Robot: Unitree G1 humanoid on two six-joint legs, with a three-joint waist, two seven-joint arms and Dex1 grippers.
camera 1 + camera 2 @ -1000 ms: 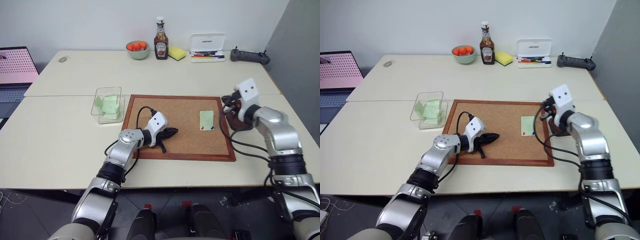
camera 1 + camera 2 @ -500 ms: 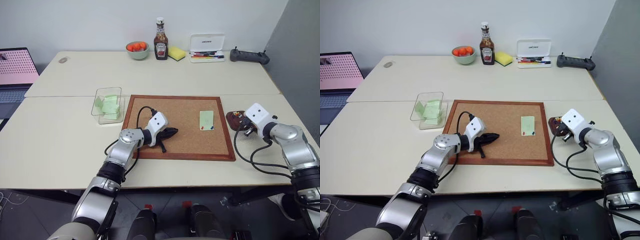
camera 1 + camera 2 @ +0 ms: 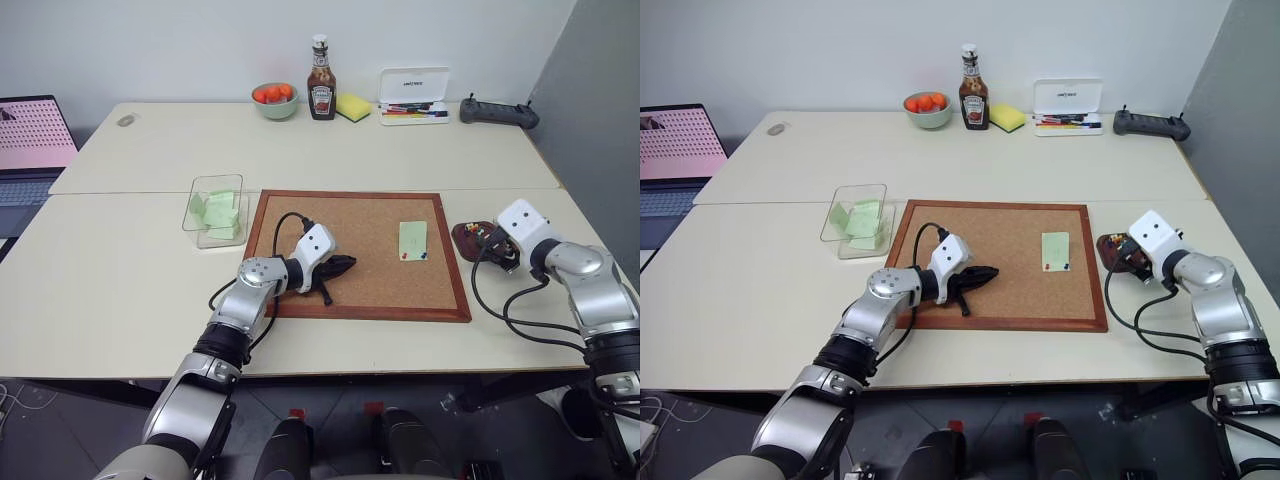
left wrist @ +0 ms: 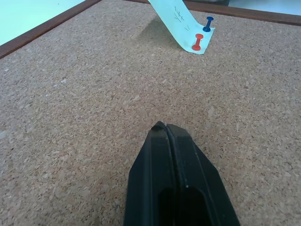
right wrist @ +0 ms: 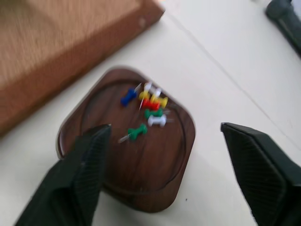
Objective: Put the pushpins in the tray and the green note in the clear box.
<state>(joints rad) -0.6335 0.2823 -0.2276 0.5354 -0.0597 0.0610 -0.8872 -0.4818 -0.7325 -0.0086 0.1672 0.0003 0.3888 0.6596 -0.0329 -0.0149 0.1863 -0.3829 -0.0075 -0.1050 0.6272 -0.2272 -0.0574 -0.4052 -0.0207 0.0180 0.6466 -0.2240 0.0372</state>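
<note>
The green note (image 3: 413, 239) lies on the cork board (image 3: 340, 225), near its right side. A red pushpin (image 4: 197, 43) and a blue pushpin (image 4: 208, 23) sit along the note's near edge. My left gripper (image 3: 346, 264) rests shut on the board left of the note, holding nothing. The dark brown tray (image 5: 155, 160) sits on the table just right of the board and holds several coloured pushpins (image 5: 149, 106). My right gripper (image 5: 164, 129) hangs open over the tray, one finger on each side. The clear box (image 3: 216, 210) stands left of the board with green slips inside.
Along the back of the table stand a bowl of tomatoes (image 3: 275, 99), a ketchup bottle (image 3: 321, 92), a yellow sponge (image 3: 353, 105), a white marker case (image 3: 414, 96) and a black controller (image 3: 498, 112). A laptop (image 3: 30, 140) sits at the far left.
My right hand has sunk from a raised pose over the tray and shifted slightly right, beside the tray. The left arm has kept still.
</note>
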